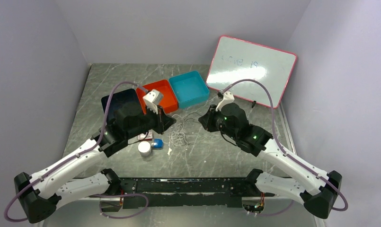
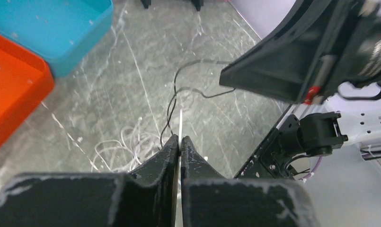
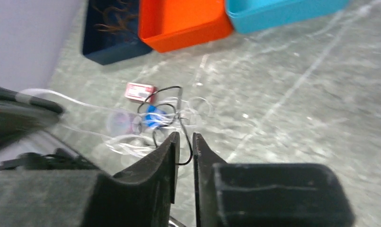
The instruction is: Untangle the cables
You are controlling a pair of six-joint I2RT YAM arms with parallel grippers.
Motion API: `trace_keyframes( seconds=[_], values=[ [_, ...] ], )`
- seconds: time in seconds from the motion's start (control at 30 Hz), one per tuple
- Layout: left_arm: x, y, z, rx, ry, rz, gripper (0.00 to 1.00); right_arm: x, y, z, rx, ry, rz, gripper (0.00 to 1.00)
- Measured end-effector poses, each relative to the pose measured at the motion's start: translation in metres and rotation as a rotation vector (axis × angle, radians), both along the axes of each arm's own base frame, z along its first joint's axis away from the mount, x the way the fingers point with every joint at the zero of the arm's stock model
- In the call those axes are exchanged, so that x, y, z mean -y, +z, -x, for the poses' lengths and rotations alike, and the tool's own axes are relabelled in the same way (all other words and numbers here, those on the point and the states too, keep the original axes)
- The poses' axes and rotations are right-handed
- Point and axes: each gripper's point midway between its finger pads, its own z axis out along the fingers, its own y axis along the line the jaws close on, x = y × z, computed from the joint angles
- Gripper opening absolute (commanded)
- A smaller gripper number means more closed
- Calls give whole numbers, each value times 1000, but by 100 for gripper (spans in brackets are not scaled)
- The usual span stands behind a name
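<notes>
Nearest the lens, left gripper (image 2: 180,140): jaws pressed together, a white cable (image 2: 180,120) pinched between the tips and running straight on beyond them. Black cable (image 2: 171,106) noted just left of the tips, curving away ahead and to the right. Loose white loops of the cables (image 1: 179,135) are seen lying on the desk (image 1: 217,156) below and left of the left jaws; in the top view this heap is placed between the two sets of jaws. Right gripper (image 3: 185,135): jaws parted by a narrow gap. The black cable is seen through that gap, but contact with either finger cannot be told. Just beyond the right jaws, tangled white and black strands are noted close to a blurred blue object (image 3: 154,117) and a small red box (image 3: 140,91). Farther ahead of the same jaws, a dark tray (image 3: 112,54), an orange tray (image 3: 188,35) and a teal tray (image 3: 283,19) are lined up side by side.
</notes>
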Motion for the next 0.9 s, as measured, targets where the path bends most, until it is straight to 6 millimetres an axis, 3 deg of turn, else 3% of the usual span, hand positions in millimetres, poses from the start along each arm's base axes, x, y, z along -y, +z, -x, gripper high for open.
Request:
trace_keyframes(
  seconds=[0.17, 0.33, 0.53, 0.77, 0.9],
  values=[
    [9, 36, -7, 61, -57, -79, 7, 26, -14, 5, 30, -42, 79, 48],
    [18, 38, -7, 71, -138, -155, 7, 34, 13, 13, 206, 22, 42, 53],
    [22, 35, -1, 64, -200, -183, 7, 19, 37, 30, 506, 195, -58, 55],
    [27, 49, 5, 82, -244, -150, 7, -10, 17, 29, 669, 350, -25, 60],
    [28, 51, 7, 83, -253, -144, 7, -33, 11, 30, 707, 453, -29, 69]
  ],
)
